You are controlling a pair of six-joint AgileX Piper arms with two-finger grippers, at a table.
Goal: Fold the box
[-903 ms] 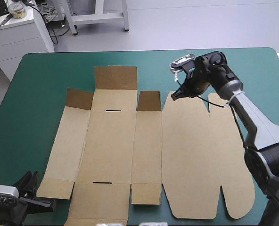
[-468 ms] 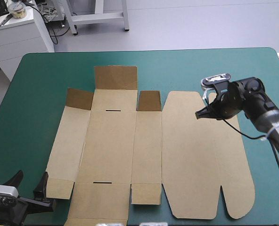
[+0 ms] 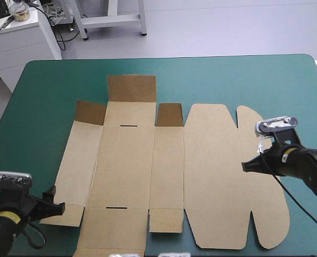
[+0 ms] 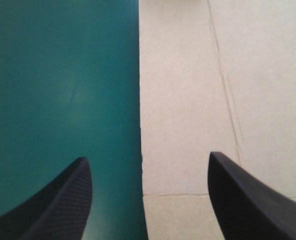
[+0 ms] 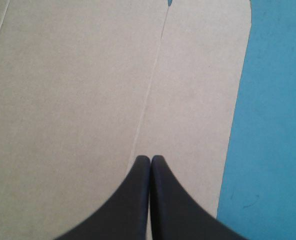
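Left gripper (image 3: 52,195), jaws wide and empty, hovers well above the flat box (image 3: 148,176) edge near the tabletop's left corner. Right gripper (image 3: 245,167) has its jaws pressed together, holding nothing. A shallow bite could shove the board sideways.

Plain brown box (image 3: 169,176), unprinted, crossed by faint thin crease lines (image 5: 147,95) and marked with two short black slits (image 3: 129,126). Three flaps (image 3: 130,88) at its far edge a darker brown. Solid teal-green surface (image 3: 228,80) all around, one even colour with no pattern. Black, matte left fingers (image 4: 58,205) and right fingers (image 5: 135,200), the left with a fine woven texture showing faintly.
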